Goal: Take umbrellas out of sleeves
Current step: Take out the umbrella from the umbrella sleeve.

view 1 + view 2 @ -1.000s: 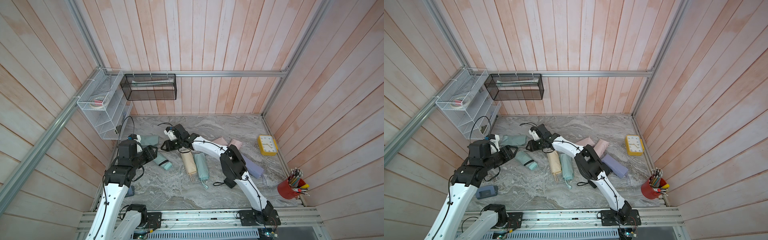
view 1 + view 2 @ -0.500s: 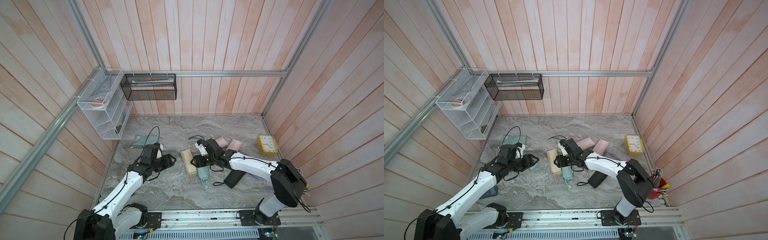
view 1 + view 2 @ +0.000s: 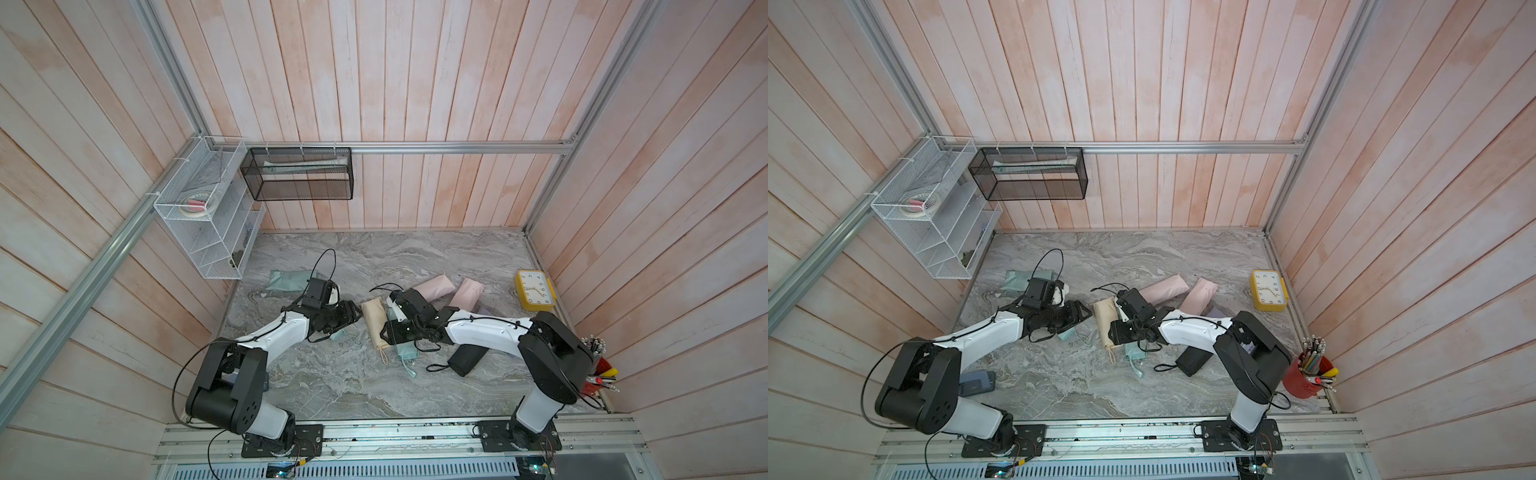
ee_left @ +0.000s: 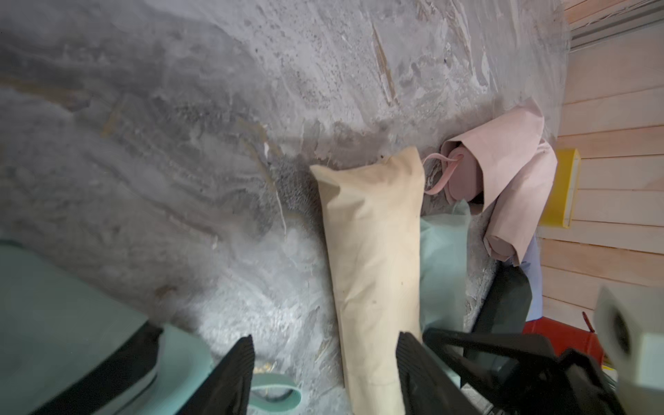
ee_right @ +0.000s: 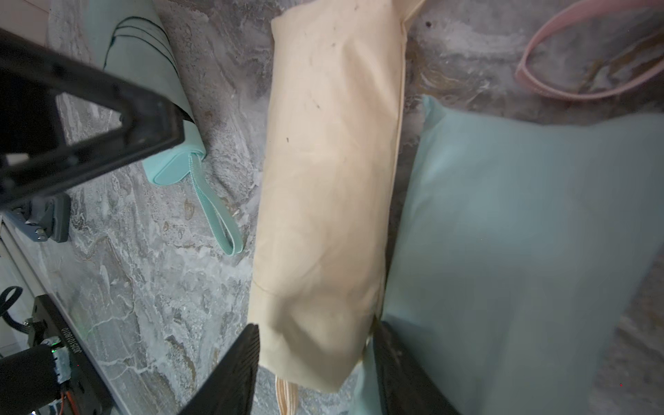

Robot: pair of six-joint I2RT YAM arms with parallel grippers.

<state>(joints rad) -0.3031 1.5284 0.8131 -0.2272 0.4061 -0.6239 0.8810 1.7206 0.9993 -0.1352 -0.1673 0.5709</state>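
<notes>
Left wrist view has my left gripper (image 4: 325, 337) with its jaws standing wide apart and holding nothing.

Farthest left, toward the back, an empty mint sleeve (image 3: 289, 280) lies flat on the table (image 3: 395, 257). Nearer, right under my left wrist, is the bare mint umbrella (image 5: 143, 72), its handle and cord showing. I count that as one done.

Next to the right is the cream sleeve (image 3: 376, 322), plump, so I judge the umbrella is inside. My right gripper (image 5: 316, 325) straddles its near end, jaws half open with a finger at each side. Whether they press or only flank it, I cannot tell.

Touching the cream one on its right is a full mint sleeve (image 5: 503, 233). Farther back sit a pink sleeve (image 3: 430, 286) and a second pink sleeve (image 3: 467, 293), one showing a handle at its mouth. A sliver of lavender sleeve (image 4: 534, 284) peeks from behind my right arm. Nearest on the right lies the black one (image 3: 467, 359); I cannot tell whether it is sleeved.

So most of the job is left: cream next, I judge, then the rest.
</notes>
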